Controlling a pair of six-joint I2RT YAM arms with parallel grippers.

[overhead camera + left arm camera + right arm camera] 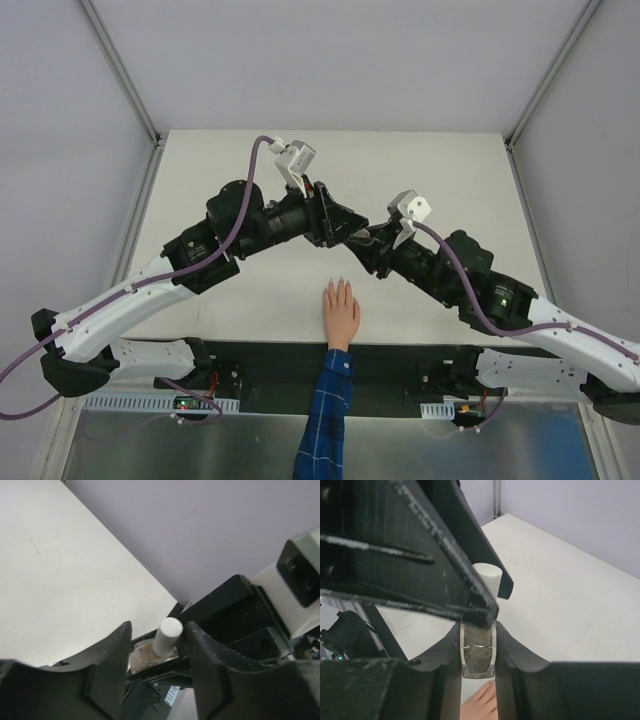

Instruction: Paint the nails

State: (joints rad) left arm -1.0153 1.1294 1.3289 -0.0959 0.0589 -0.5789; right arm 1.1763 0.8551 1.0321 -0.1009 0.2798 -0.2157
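Flesh-coloured human hand lies flat at the white surface's near edge. Its nails point toward the left end effector and right end effector, which meet beyond.

Left wrist: the left one is spread, flanking a white cap.

Right wrist: the right one pinches the polish bottle above a fingertip.
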